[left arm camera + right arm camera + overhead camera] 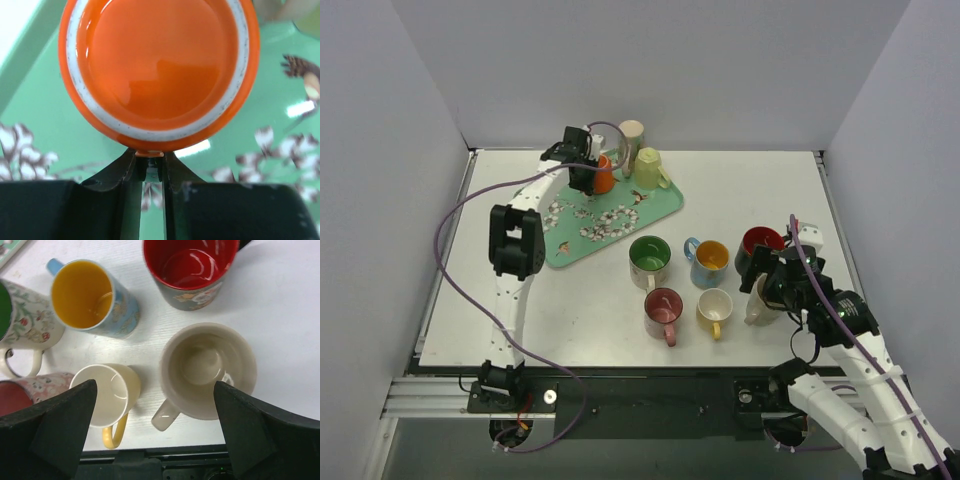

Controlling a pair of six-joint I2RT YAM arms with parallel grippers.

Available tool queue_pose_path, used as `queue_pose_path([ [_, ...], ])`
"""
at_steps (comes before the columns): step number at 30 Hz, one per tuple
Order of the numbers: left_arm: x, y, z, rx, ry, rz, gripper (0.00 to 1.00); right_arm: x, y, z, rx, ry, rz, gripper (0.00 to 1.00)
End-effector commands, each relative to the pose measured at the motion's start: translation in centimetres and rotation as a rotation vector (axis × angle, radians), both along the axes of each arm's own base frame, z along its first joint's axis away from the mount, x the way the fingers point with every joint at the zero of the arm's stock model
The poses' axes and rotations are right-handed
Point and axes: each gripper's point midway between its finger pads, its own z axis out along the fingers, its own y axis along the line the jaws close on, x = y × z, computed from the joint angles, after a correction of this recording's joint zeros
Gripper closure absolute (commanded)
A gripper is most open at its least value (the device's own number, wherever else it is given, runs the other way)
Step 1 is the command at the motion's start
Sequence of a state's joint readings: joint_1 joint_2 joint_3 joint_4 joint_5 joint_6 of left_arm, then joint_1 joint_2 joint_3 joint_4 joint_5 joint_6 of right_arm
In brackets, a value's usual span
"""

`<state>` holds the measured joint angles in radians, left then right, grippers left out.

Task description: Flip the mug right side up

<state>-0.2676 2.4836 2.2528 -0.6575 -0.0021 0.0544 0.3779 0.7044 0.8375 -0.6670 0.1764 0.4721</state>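
Note:
An orange mug (pixel 604 178) stands upside down on the green flowered tray (pixel 572 250) at the back left. In the left wrist view its base (pixel 159 65), orange with a white ring, faces the camera. My left gripper (pixel 150 162) is shut on the mug's handle (pixel 149 153), which sits pinched between the narrow jaws. My left gripper (pixel 586 172) reaches over the tray from the left. My right gripper (pixel 155 390) hangs open at the front right above a beige mug (pixel 207 370), holding nothing.
A pale yellow-green mug (pixel 648 168), upside down, and a cream mug (pixel 631 133) share the tray. Upright mugs stand on the table: green-lined (pixel 649 260), blue with a yellow inside (pixel 92 297), dark with a red inside (pixel 192 270), pink (pixel 663 312), white with a yellow handle (pixel 102 400).

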Motion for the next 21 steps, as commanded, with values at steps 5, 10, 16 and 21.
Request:
queue_pose_path([
  [5,-6.7,-0.2,19.6,-0.393,-0.148,-0.09,1.0,0.4,4.1,6.8,0.039,-0.187,0.148,0.03],
  [10,-14.0,-2.6,26.7,-0.584,-0.175,-0.233,1.0,2.3,13.2,12.2,0.37,-0.395,0.364,0.03],
  [16,-23.1,-7.1,32.8,-0.793,-0.119,-0.448,1.0,3.2,20.5,21.0,0.626,-0.624,0.508,0.04],
  [21,-29.2,-9.9,35.9,-0.912,-0.052,-0.602,1.0,4.0,23.3,26.1,0.771,-0.775,0.541,0.05],
])
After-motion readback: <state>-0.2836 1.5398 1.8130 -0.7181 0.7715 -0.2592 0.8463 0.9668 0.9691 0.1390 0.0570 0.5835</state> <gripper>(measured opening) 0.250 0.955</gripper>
